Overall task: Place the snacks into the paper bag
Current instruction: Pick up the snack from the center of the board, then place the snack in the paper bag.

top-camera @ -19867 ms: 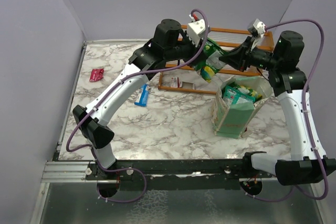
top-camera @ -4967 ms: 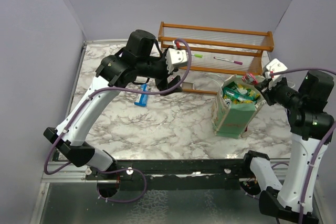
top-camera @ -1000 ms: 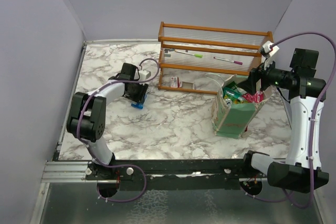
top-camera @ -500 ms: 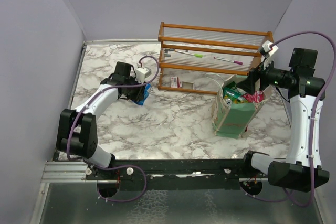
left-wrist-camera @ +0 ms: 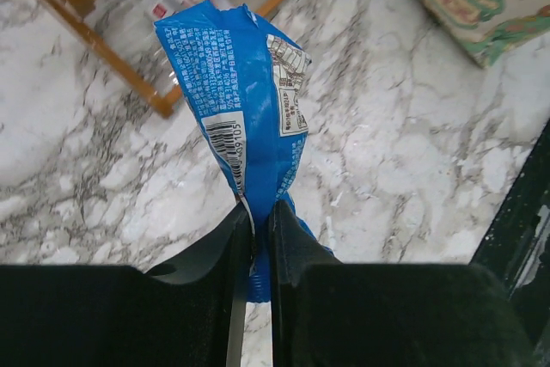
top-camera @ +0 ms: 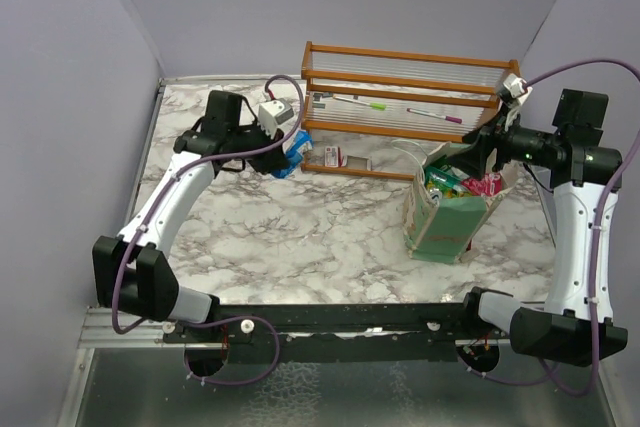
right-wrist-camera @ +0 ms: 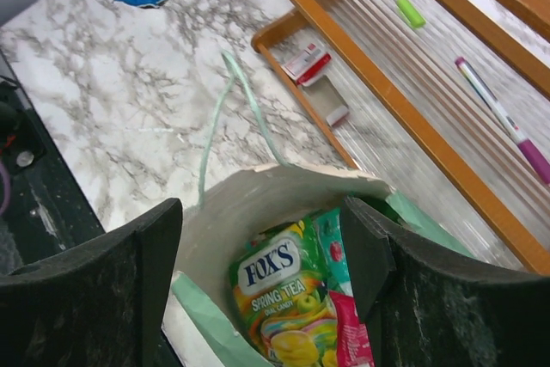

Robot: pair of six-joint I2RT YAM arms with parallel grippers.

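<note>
L gripper (left-wrist-camera: 255, 212) clamped on blue bar wrapper (left-wrist-camera: 245, 100), held above table (top-camera: 330, 237) near wooden rack (top-camera: 410, 82), well apart from paper bag (top-camera: 445, 222). Bag holds several snacks, e.g. Fox's packet (right-wrist-camera: 275, 285). R gripper (right-wrist-camera: 262, 238) jaws apart, empty, over bag mouth. Prob. only blue bar left to go in.

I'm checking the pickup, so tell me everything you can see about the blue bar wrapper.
The blue bar wrapper is a slim, shiny packet, bright blue with white print, a barcode and a pale label panel. It is creased and squeezed narrow where the left gripper clamps it, and its free end juts out beyond the jaws. It hangs over the marble table, near the wooden rack. Nothing else touches it.
</note>
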